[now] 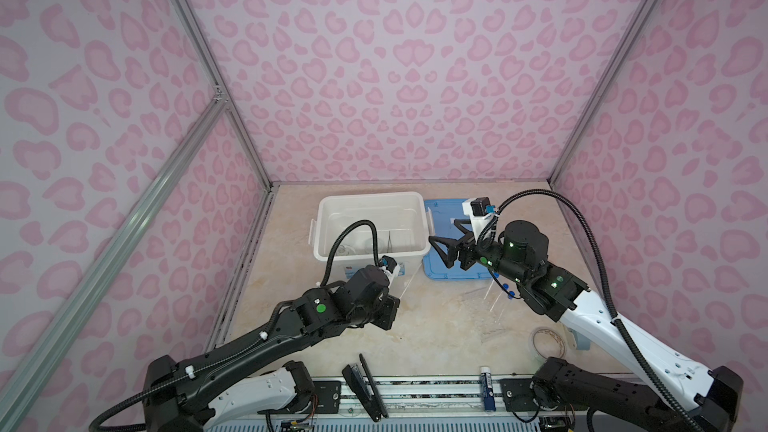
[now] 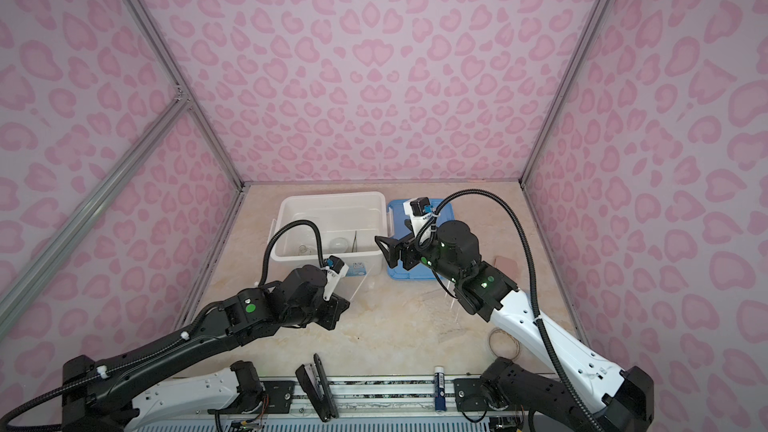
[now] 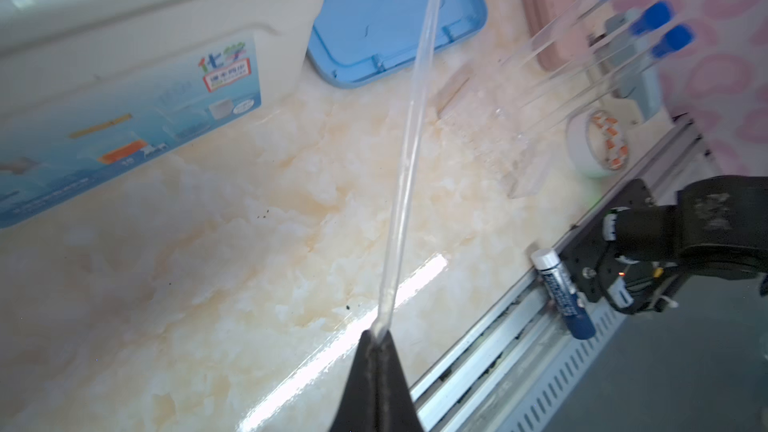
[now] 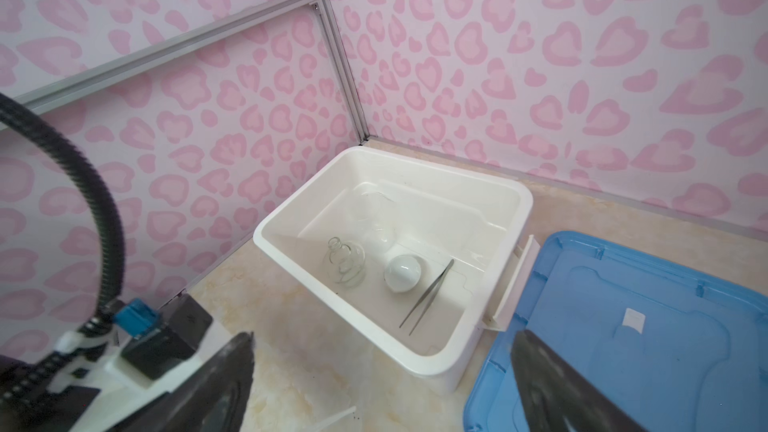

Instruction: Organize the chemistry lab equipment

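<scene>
My left claw (image 3: 376, 336) is closed on one end of a thin clear dropper (image 3: 409, 139), so the dropper sticks out long in front, I think for reaching the white box (image 3: 166, 35). My right claw (image 1: 451, 238) hangs open beside this box. The right wrist view shows the inside: a flask (image 4: 344, 261), a white dome (image 4: 402, 273) and tweezers (image 4: 428, 297).

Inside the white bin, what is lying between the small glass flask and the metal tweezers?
The white domed round piece lies there, between glass flask and metal tweezers, on the bin's floor; the right wrist view shows it.
</scene>
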Controlling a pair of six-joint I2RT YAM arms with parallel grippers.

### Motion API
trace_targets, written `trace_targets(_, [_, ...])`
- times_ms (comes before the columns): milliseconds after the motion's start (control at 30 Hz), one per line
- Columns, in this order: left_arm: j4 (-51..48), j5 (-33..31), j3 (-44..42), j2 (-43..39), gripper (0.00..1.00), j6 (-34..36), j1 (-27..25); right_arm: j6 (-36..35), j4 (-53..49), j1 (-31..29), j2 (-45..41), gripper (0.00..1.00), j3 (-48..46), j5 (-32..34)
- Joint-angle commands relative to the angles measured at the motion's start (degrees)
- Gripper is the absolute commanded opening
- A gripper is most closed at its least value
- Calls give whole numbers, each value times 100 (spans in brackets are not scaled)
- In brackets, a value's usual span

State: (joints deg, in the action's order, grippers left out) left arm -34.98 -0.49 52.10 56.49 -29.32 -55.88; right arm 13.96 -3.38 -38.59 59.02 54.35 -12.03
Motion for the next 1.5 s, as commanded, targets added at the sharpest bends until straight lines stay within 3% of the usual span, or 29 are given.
trace_targets(0, [-301,-414,610,-86,6,-6,27,19,-132,18,-46,97,118,107])
trace_targets(100, [-463,-689,1262,240,6,-117,165,0,-248,22,48,97,312,32])
trace_targets(233, [-230,-606,1967,916,6,-452,615,13,-373,27,252,97,571,-57])
trace_targets(367, [-60,-298,2458,1808,3,-777,1303,44,-450,32,424,98,788,38])
trace_targets(500, [230,43,2893,2757,3,-818,1619,90,-791,35,736,97,1015,24])
trace_targets(633, [465,172,3082,3421,3,-928,1770,-25,-1072,45,1035,97,1210,228])
trace_targets(767, [454,-175,3307,3988,3,-973,1825,36,-1219,131,1336,97,1350,89])
trace_targets(967, [795,183,3289,4718,3,-1202,1947,161,-1049,204,1397,97,1146,-76])
trace_targets(1200, [834,274,3535,5345,4,-1173,2021,-348,-931,205,1512,96,1054,-457])
trace_targets(1467, [1127,566,3471,5755,4,-1233,2089,-385,-814,194,1541,96,977,-489])
